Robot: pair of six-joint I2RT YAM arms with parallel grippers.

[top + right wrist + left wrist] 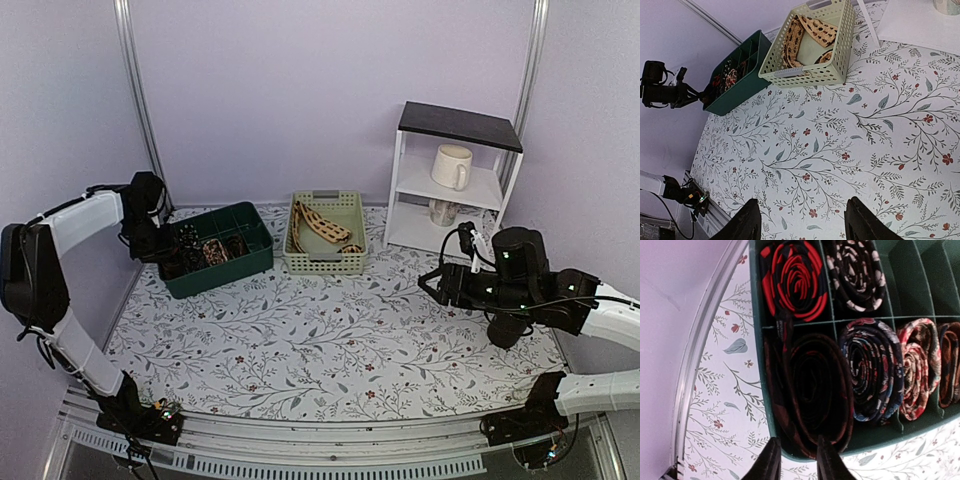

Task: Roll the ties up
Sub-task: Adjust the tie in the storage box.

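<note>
Ties first: the dark brown-black coil (815, 390) sits in the corner compartment of the green tray (225, 275), right under my left pincer (797, 460). The red-striped coil (795, 280) is in the next compartment, with more rolled ones alongside. The beige tie (322, 225) lies unrolled in the cream basket (325, 263), just right of the tray.

Left pincer is parted only narrowly, over the tray's near wall, and I see nothing gripped between its fingers. By my read, this is the seating of the dark coil. To do it well I'd come straight up, no sideways drag, so the outer wrap doesn't catch a finger and spring loose. A strip of the dark tie seems to run over the divider towards the red-striped coil, and I'd watch that it doesn't lift.

Left arm is stretched far to the back left, elbow high, forearm crossing to the tray, wrist tipped down over its left end. Right arm is folded low on the right side of the bench (330, 340). The right pincer (802, 220) is spread wide and empty, hanging above the floral cloth and aimed towards the basket.
</note>
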